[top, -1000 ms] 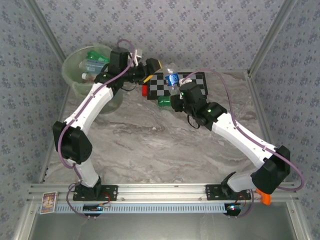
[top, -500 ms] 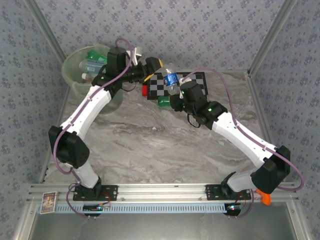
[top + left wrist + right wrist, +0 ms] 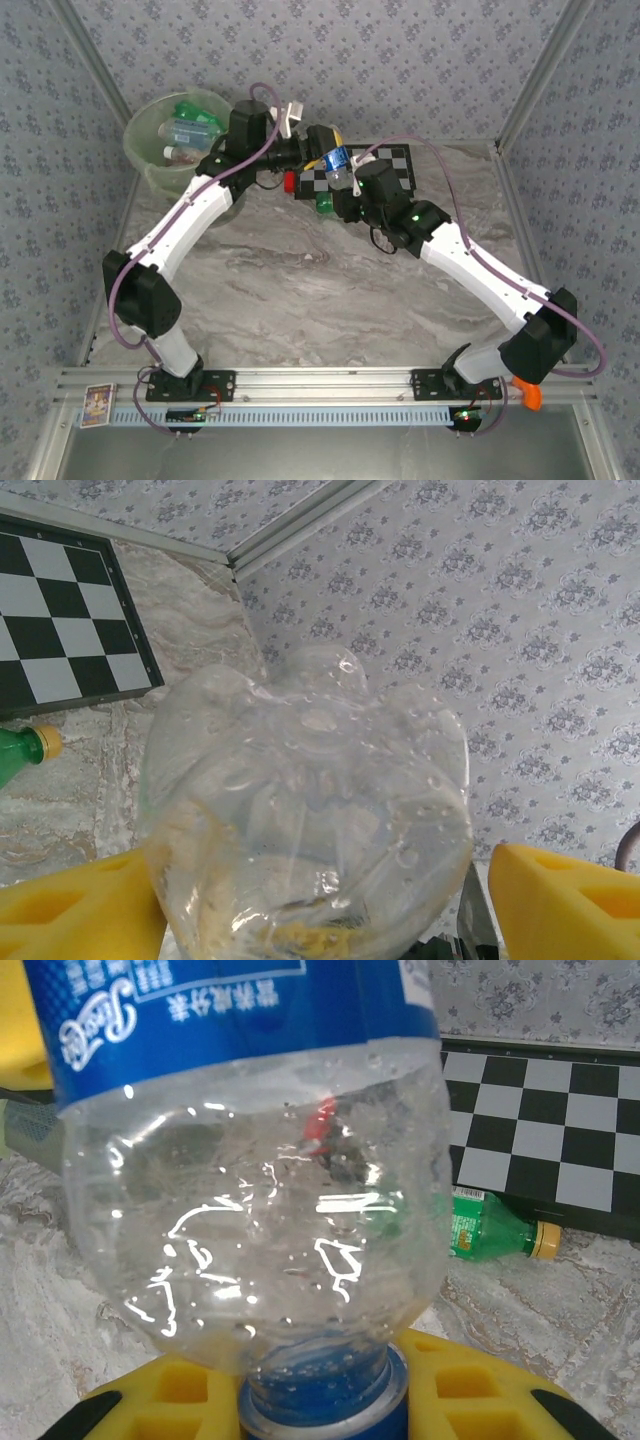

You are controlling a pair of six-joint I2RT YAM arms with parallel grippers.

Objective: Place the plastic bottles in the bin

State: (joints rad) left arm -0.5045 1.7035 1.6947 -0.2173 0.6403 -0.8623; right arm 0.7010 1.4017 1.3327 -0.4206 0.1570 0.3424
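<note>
My right gripper [image 3: 345, 188] is shut on the blue-capped neck of a clear plastic bottle with a blue label [image 3: 338, 163], holding it above the checkerboard; in the right wrist view the right gripper [image 3: 325, 1405] pinches the cap below the bottle [image 3: 250, 1190]. My left gripper [image 3: 322, 143] is open around the bottle's base [image 3: 305, 820], with a gap showing at its right yellow finger [image 3: 570, 900]. A green bottle [image 3: 327, 203] [image 3: 490, 1228] [image 3: 15, 760] lies on the table. The pale-green bin [image 3: 150, 135] at the back left holds several bottles.
A black-and-white checkerboard [image 3: 385, 165] lies at the back of the marble table [image 3: 300, 290]. A red-capped item [image 3: 290, 181] lies at the board's left edge. Patterned walls and metal frame posts enclose the table.
My left gripper has swung right, away from the bin, up to the base of the bottle. My right gripper has brought the bottle slightly left toward it.
</note>
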